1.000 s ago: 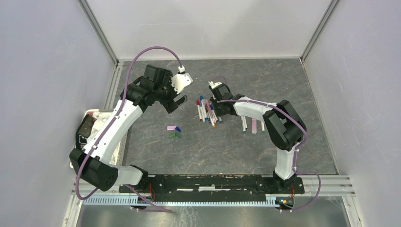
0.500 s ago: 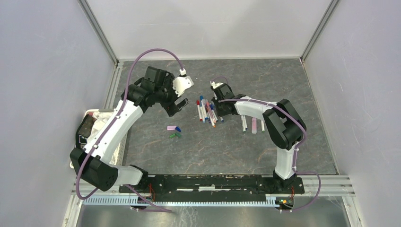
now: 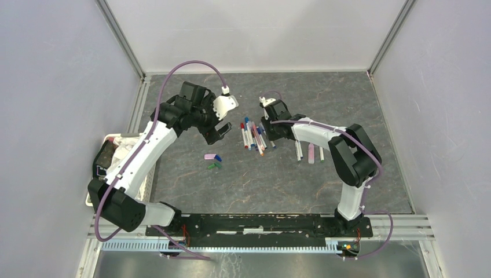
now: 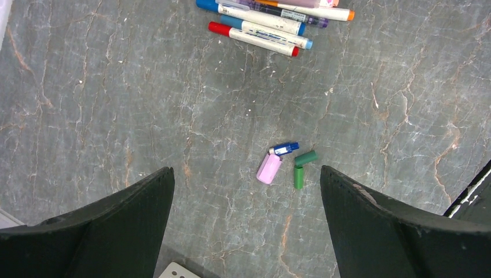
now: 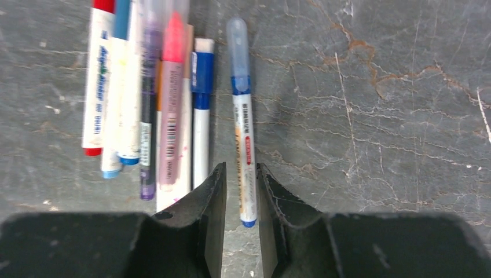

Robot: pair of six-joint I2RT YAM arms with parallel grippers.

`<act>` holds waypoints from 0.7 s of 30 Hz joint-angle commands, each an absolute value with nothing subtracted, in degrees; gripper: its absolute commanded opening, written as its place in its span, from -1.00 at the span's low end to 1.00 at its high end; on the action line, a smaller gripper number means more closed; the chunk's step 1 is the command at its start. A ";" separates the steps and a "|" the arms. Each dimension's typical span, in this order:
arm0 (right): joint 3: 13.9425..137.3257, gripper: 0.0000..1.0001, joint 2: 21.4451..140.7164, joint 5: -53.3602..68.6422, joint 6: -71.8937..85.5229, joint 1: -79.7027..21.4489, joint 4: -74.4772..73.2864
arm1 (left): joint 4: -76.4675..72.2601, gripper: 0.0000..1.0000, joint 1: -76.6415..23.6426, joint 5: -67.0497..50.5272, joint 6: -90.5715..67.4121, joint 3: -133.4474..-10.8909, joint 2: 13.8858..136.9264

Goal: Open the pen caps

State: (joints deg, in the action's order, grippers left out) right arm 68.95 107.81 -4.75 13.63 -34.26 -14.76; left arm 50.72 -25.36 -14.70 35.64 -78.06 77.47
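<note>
**Left jaws wide and empty above the loose caps; right jaws narrow, astride one pen.**

Nearest on the worktop [image 3: 260, 185], left of centre, the loose pen caps [image 4: 269, 168] lie in a small cluster: pink, blue and two green. The left gripper [image 4: 246, 172] hangs above them, its jaws spread wide and gripping nothing. Off to the right, four pens [image 3: 310, 153] lie side by side, apart from the others. Farther back, a row of pens [image 5: 171, 98] lies packed together. Just right of that row a blue-collared pen [image 5: 242, 133] lies alone, with a clear cap on its far end. The right gripper [image 5: 241, 171] has its jaws a narrow slot apart, straddling the pen's near end. I cannot tell whether they pinch it or only flank it.
</note>
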 commanded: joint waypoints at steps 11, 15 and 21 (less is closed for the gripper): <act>71.54 -0.55 107.31 -4.01 13.32 -36.36 -15.11 | 50.73 1.00 -25.23 -15.74 37.08 -77.44 76.64; 71.83 -0.56 108.59 -3.35 13.30 -37.07 -15.16 | 50.75 1.00 -25.22 -15.64 37.18 -77.56 76.73; 71.85 -0.57 109.85 -3.20 13.40 -38.05 -14.91 | 50.76 1.00 -25.23 -14.76 37.82 -77.02 76.73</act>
